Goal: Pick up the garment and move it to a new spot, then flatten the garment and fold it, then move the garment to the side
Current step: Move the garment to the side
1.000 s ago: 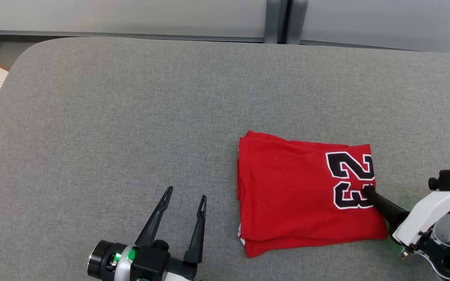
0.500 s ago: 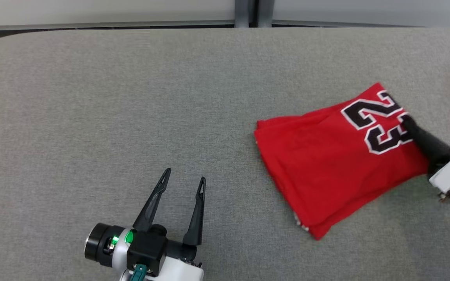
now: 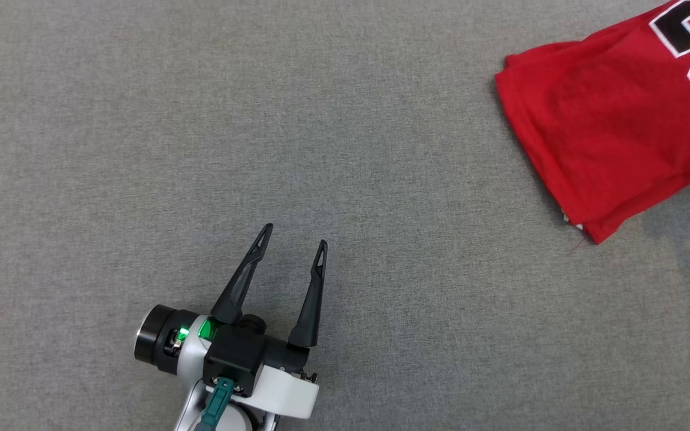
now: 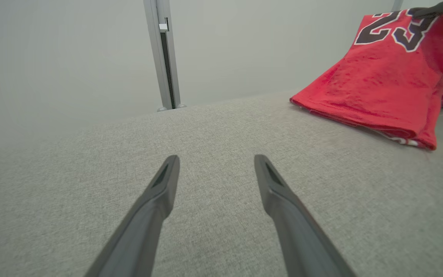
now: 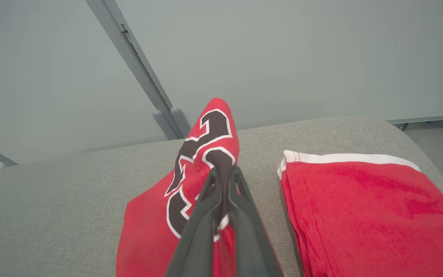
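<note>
The garment (image 3: pixel 614 114) is a folded red jersey with a black "23", at the upper right of the head view; its numbered edge is raised off the grey surface. My right gripper (image 5: pixel 224 169) is shut on that numbered edge of the garment (image 5: pixel 202 154). From the left wrist, the garment (image 4: pixel 383 80) hangs up toward a dark finger at the top right corner. My left gripper (image 3: pixel 294 234) stands open and empty over bare surface, well to the left of the garment, and the left wrist view has it as my left gripper (image 4: pixel 215 163) too.
A second folded red cloth with white trim (image 5: pixel 363 207) lies just right of the held garment. The grey padded surface (image 3: pixel 201 120) stretches wide on the left. A pale wall with a grey vertical post (image 4: pixel 164 54) backs the surface's far edge.
The right gripper has closed on the garment's numbered edge, lifted it and carried it rightward. The head camera has turned and tilted down. The left gripper stays open.
</note>
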You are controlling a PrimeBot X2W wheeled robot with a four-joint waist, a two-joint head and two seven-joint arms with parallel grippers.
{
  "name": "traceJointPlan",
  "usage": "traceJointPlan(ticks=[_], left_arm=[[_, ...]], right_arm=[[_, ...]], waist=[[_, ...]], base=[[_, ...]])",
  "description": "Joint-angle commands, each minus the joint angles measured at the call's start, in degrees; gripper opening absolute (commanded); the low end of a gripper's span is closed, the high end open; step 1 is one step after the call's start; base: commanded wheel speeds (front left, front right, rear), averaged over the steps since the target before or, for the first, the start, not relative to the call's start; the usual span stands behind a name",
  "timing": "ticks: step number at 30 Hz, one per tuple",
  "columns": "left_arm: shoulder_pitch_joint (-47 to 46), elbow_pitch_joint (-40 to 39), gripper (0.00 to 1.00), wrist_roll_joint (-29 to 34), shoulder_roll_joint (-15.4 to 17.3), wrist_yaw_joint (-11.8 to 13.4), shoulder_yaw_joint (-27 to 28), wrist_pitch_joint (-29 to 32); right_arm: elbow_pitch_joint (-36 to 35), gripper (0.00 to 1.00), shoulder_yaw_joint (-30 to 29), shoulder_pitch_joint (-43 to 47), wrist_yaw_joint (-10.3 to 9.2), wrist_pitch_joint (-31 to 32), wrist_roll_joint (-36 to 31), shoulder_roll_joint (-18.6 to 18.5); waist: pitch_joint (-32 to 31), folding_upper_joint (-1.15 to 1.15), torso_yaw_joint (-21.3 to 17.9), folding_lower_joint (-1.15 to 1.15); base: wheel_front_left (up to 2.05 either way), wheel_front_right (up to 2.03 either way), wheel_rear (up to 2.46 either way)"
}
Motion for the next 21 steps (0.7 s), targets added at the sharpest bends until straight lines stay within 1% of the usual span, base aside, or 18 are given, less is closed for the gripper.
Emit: traceJointPlan(ticks=[1,9,21], left_arm=[[-1.1,0.2,1.0,0.7,0.2,-0.1,0.3,-0.1],[-2.3,0.3,1.0,1.1,0.2,-0.5,0.0,-0.1],[-3.8,0.1,1.0,1.6,1.0,-0.7,-0.2,-0.1]], right_arm=[[0.5,0.0,-0.2,-1.7,-0.02,0.5,-0.3,-1.1],[2.3,0.0,-0.9,-5.1,-0.03,1.8,0.4,-5.2],[5.2,0.0,-2.8,-6.7,-0.03,1.6,2.0,-10.3]], waist=[[1.0,0.0,-1.0,0.0],[2.7,0.0,-2.0,0.0],[5.8,0.0,-1.1,0.0]], base=[[0.0,0.0,0.0],[0.0,0.0,0.0],[0.0,0.0,0.0]])
